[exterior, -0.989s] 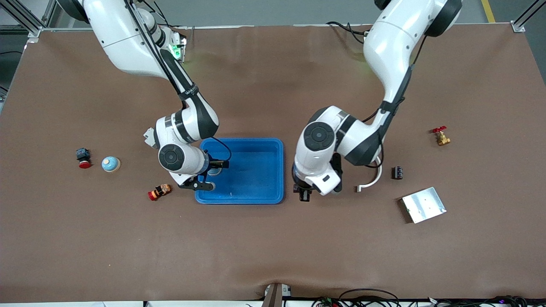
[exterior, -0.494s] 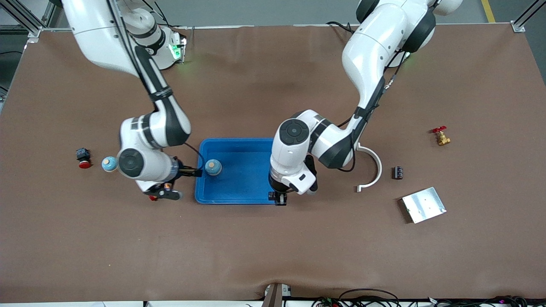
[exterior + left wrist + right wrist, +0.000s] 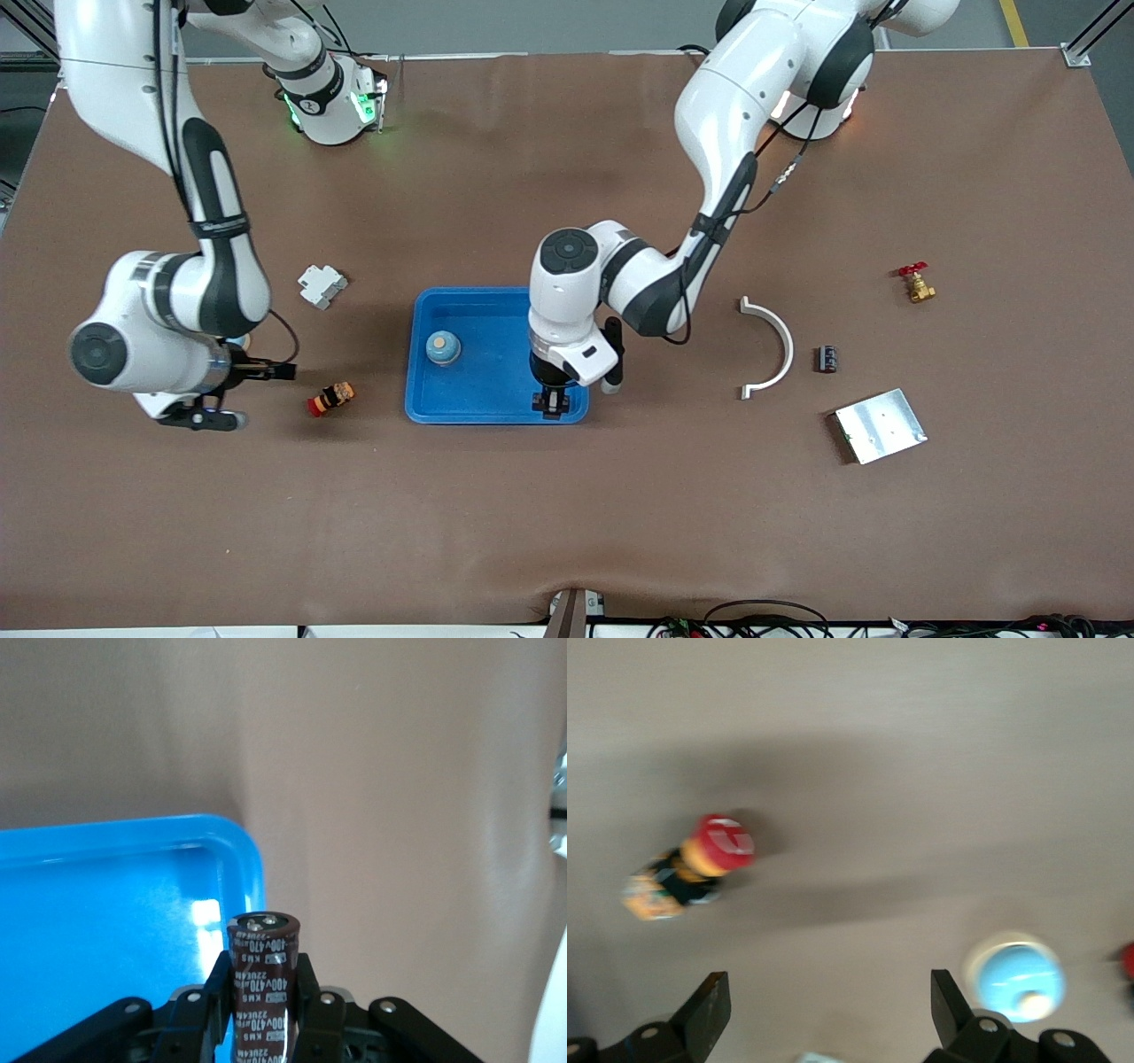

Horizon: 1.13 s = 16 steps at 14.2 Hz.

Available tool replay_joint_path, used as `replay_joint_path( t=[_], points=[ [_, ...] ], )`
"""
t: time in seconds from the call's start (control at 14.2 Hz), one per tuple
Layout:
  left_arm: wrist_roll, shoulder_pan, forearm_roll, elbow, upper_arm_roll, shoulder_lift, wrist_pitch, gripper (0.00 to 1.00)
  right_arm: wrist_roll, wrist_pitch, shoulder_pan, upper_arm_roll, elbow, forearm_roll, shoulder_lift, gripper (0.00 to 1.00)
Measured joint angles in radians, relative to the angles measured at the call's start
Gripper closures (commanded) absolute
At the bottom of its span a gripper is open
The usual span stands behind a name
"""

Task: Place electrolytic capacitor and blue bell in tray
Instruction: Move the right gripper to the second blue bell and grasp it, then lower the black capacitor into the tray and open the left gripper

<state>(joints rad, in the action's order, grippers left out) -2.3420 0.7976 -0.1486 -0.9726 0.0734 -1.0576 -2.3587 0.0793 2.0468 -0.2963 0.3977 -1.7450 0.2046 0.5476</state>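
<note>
The bright-blue tray [image 3: 496, 412] lies mid-table. A blue bell [image 3: 443, 347] with a tan top stands inside it, toward the right arm's end. My left gripper [image 3: 551, 403] hangs over the tray's corner nearest the front camera, toward the left arm's end. It is shut on a dark brown electrolytic capacitor [image 3: 263, 961], with the tray's rim [image 3: 239, 837] below. My right gripper [image 3: 824, 1001] is open and empty above bare table toward the right arm's end. Another blue bell [image 3: 1021, 981] sits beside one of its fingers.
A red-capped button part [image 3: 330, 399] lies between the right gripper and the tray, and a white clip [image 3: 322, 285] farther back. Toward the left arm's end lie a white curved piece [image 3: 769, 346], another small capacitor [image 3: 826, 358], a silver plate [image 3: 880, 425] and a brass valve [image 3: 915, 284].
The right gripper left a blue bell in the tray and swung away toward the right arm's end. The left gripper carried the capacitor from beside the tray to over its corner.
</note>
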Motion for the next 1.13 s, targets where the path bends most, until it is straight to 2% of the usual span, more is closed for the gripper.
replay_joint_path(
  t=[0.28,0.64,1.13],
  points=[
    [0.091,0.022,0.000,0.002,0.012,-0.053,-0.050,1.00,0.085,0.035,0.054,0.022,-0.037,-0.015,0.014,0.00],
    [0.113,0.022,0.000,0.003,0.020,-0.076,-0.072,1.00,0.184,0.154,0.107,0.032,-0.141,-0.014,0.035,0.00],
    [0.106,0.024,0.000,0.002,0.020,-0.104,-0.072,1.00,0.275,0.181,0.120,0.032,-0.181,0.048,0.048,0.00]
  ],
)
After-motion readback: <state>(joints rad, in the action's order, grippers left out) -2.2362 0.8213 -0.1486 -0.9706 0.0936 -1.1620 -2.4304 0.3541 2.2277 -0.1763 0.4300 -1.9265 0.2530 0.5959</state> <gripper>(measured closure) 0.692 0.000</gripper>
